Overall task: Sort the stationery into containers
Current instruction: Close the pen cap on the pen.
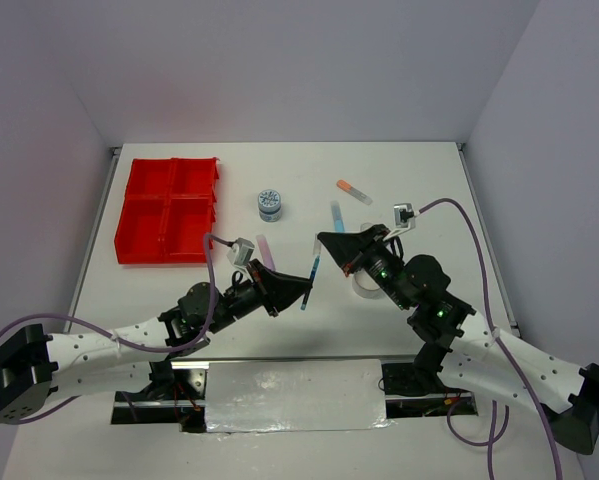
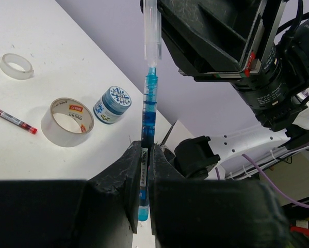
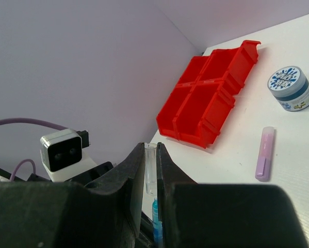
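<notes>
1. Pen (image 2: 148, 119): thin, translucent blue barrel, white label strip low on it, clear cap (image 3: 150, 165) at the other end.
2. Held off the table (image 1: 429, 180) near its middle, red tray (image 1: 129, 200) well apart at 10 o'clock.
3. In top view, long axis from 1 to 7 o'clock, capped end toward 1.
4. Left gripper (image 2: 145, 155): nearly closed, pinching the barrel at the label.
5. Right gripper (image 3: 150, 155): nearly closed, pinching the cap.

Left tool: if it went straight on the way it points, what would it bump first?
Probably the right tool, just ahead, pinching the clear cap of the same blue pen the left tool grips.
</notes>
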